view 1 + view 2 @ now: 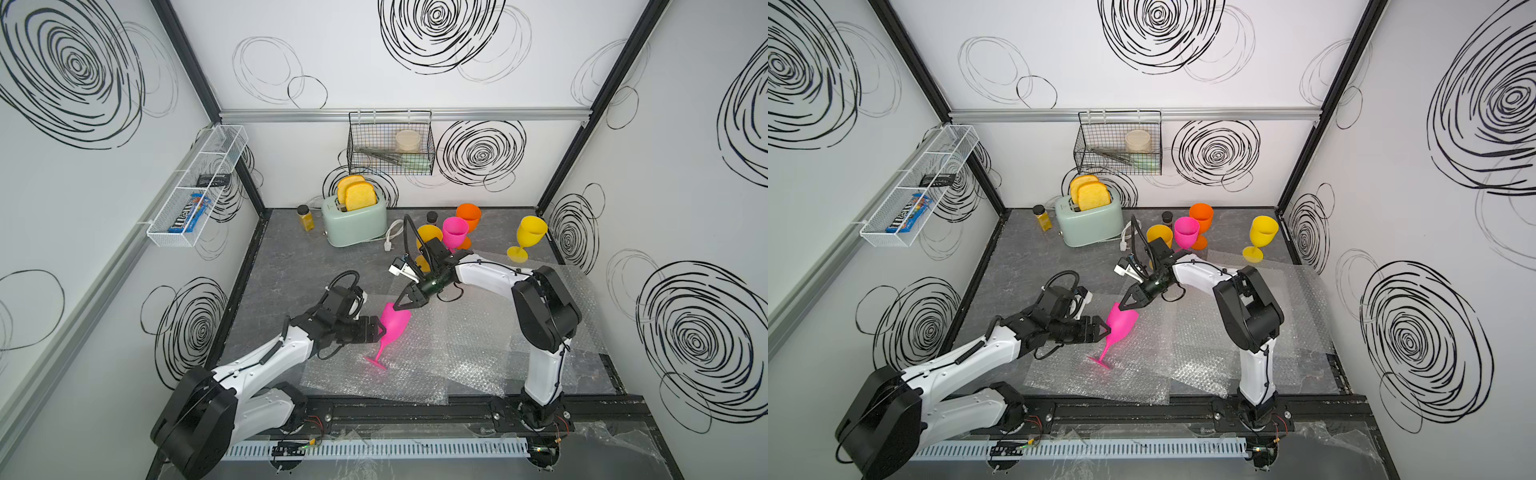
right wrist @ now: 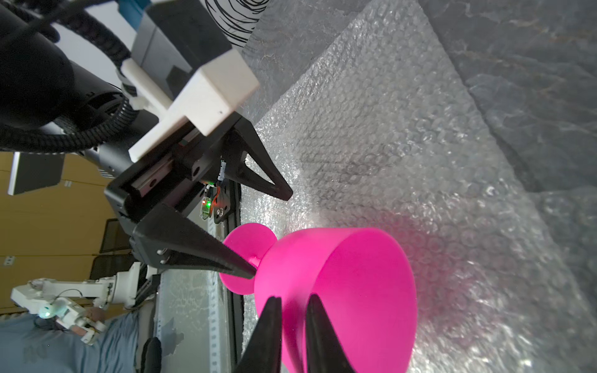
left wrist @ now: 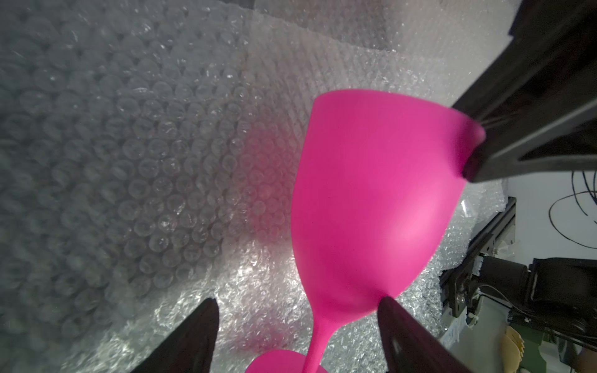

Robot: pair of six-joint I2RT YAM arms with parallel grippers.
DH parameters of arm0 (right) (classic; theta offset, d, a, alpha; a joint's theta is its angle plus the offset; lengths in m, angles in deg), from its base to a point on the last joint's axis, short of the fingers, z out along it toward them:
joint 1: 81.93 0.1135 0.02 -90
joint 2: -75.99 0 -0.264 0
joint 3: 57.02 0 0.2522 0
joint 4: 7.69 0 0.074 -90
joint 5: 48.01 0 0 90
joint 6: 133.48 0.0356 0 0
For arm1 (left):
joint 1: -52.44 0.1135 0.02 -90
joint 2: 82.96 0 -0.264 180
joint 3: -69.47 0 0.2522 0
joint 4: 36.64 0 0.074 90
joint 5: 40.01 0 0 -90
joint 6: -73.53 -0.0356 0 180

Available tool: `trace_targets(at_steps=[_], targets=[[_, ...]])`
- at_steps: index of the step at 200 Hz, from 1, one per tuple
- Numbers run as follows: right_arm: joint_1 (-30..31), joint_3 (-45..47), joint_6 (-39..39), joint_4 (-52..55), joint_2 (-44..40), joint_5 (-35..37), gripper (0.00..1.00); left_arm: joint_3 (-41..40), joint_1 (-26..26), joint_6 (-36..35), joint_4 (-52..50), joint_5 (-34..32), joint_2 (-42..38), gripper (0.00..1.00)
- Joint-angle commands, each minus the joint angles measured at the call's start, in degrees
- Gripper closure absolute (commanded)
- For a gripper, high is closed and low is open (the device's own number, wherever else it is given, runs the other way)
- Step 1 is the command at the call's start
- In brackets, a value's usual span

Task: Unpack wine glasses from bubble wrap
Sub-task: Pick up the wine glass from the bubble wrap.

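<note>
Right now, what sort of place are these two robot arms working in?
Probably a mock kitchen built as a robot test booth: white wall panels scribbled with black spirals, a black wire basket hung on them, and a mint-green toaster holding yellow toast slices.

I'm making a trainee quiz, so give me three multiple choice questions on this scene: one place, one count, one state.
1. What lies beneath the tilted pink goblet? A bubble wrap B toaster C wire basket
2. How many goblets stand upright at the back? A two B four C six
3. On the right gripper, the jaws are: A wide open B shut on that goblet's rim C holding a jar
Key: A, sheets lie under it; B, two yellow, one pink, one orange; B, rim pinched between them.
</note>
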Motion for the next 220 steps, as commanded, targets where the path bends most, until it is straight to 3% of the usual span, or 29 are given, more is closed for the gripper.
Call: trace_targets(at_steps=[1, 83, 110, 154, 172, 185, 220], targets=[[-0.03, 0.34, -1.43, 1.64, -0.94, -2.28, 0.91, 1.95, 1.23, -2.23, -1.21, -0.45, -1.46, 0.19], [-0.16, -3.14, -1.91, 2.84, -6.96, -6.5, 0.99, 4.49, 5.35, -2.84, -3.69, -3.7, -6.07, 0.18], [-0.78, -4.23, 1.59, 0.41, -9.79, -4.47, 1.0, 4.42, 8.62, -1.92, -4.31, -4.42, -9.38, 0.18], [-1.79, -3.97, 6.64, -6.74, -13.93, -8.15, 1.0, 3.5, 11.57, -1.46, -5.21, -3.92, -10.2, 0.18], [-1.83, -3.98, 10.19, -10.55, -15.62, -1.47, 1.0, 2.99, 11.62, -0.61, -4.83, -3.96, -10.27, 0.18], [-1.74, -3.57, 12.47, -13.45, -16.15, 7.83, 1.0, 2.52, 11.63, 0.0, -4.35, -3.81, -10.52, 0.17], [-1.41, -11.22, 13.77, -9.03, -10.64, 23.74, 1.0, 1.87, 11.64, 0.66, -3.71, -3.11, -10.45, 0.17]])
